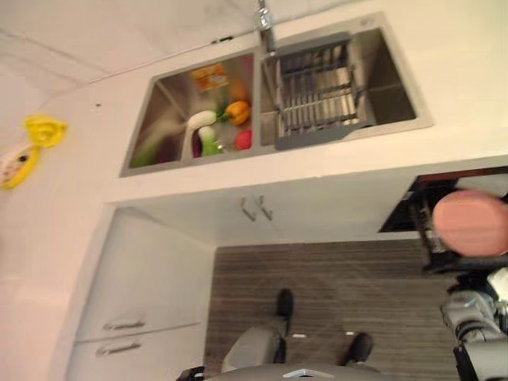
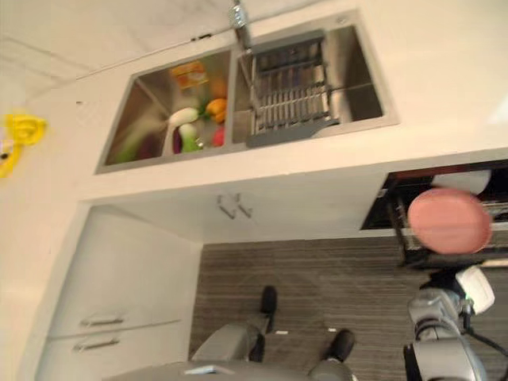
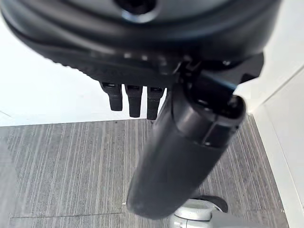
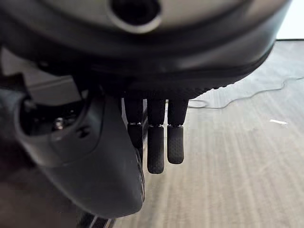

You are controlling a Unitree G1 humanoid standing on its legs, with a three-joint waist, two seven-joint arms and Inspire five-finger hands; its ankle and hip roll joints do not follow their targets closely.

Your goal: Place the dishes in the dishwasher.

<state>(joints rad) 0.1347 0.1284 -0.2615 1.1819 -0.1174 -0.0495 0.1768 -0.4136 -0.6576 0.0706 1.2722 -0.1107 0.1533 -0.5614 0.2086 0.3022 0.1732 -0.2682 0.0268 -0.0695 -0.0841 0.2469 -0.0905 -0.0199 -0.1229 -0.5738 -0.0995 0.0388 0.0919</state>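
A round pink plate [image 1: 470, 222] lies nearly flat in the dark pull-out rack [image 1: 435, 255] of the dishwasher, under the counter at the right. Part of a white dish [image 2: 464, 181] shows behind it. My right arm [image 2: 440, 317] rises from the lower right, just below the rack and apart from the plate. In its wrist view my right hand [image 4: 156, 142] hangs over the striped floor with straight fingers and holds nothing. My left hand [image 3: 135, 102] is likewise open over the floor, thumb [image 3: 185, 156] extended, nothing in it.
A double steel sink [image 1: 171, 99] is set in the white counter. Its left basin holds an orange pepper [image 1: 237, 112] and other vegetables; the right basin holds a grey drying rack [image 1: 317, 95]. A yellow object [image 1: 44, 129] lies at the counter's left. White cabinet drawers [image 1: 131, 317] stand below.
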